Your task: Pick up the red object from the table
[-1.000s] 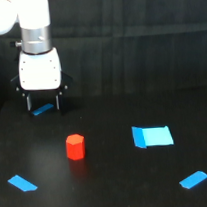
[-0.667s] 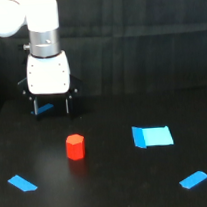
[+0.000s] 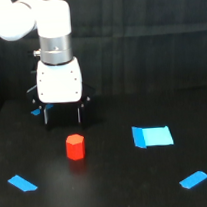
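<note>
The red object (image 3: 75,146) is a small red-orange hexagonal block standing upright on the black table (image 3: 107,186), left of centre in the exterior view. My gripper (image 3: 63,116) hangs from the white arm just behind and above the block, a little to its left. Its two dark fingers (image 3: 45,115) point down and stand apart, open, with nothing between them. The fingertips are clear of the block.
A larger blue rectangle (image 3: 152,136) lies to the block's right. Blue tape strips lie at the front left (image 3: 22,183) and front right (image 3: 194,179). Another blue piece (image 3: 38,112) shows partly behind the gripper. A dark wall stands behind the table.
The arm and gripper have moved to the exterior view's right and nearer the red block. The block has not moved.
</note>
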{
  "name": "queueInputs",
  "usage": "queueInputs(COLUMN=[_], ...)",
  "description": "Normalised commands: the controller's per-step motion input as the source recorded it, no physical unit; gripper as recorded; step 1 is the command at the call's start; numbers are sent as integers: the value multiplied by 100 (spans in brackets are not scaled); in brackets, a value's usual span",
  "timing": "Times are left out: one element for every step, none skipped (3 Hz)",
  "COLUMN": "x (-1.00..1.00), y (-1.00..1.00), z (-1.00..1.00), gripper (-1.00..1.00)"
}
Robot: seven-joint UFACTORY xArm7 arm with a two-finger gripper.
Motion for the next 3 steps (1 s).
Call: queueInputs(x=[19, 14, 13], y=[-91, -88, -90], z=[8, -4, 5], gripper=[90, 100, 100])
